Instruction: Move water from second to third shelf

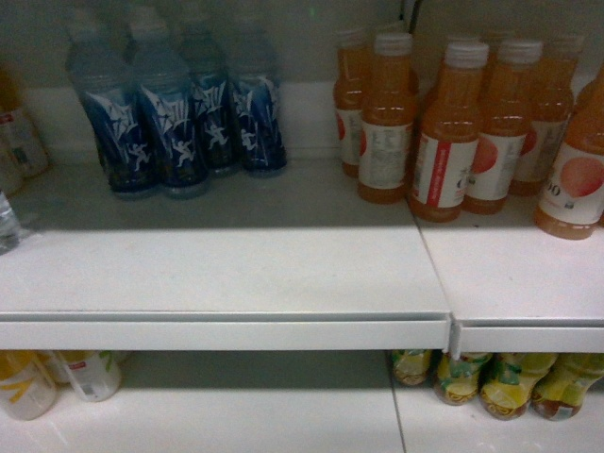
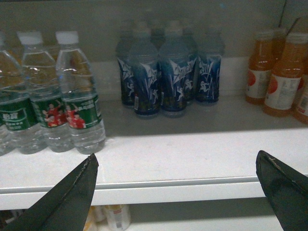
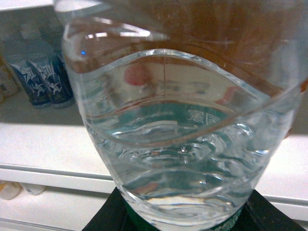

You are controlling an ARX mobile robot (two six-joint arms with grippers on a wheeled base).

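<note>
Jaws on the right gripper (image 3: 180, 214) clamp a water bottle (image 3: 183, 125) held close before the shelf (image 1: 226, 283); the left gripper (image 2: 175, 192) hangs spread and empty. Sloshing water could shift the bottle, or it may clip the shelf edge.

Head faces shelf front, slightly downward; left wrist lower, sharing blue bottles (image 1: 175, 123); right wrist close-up.

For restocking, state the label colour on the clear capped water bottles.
Dark green with red and white print; left wrist view.
</note>
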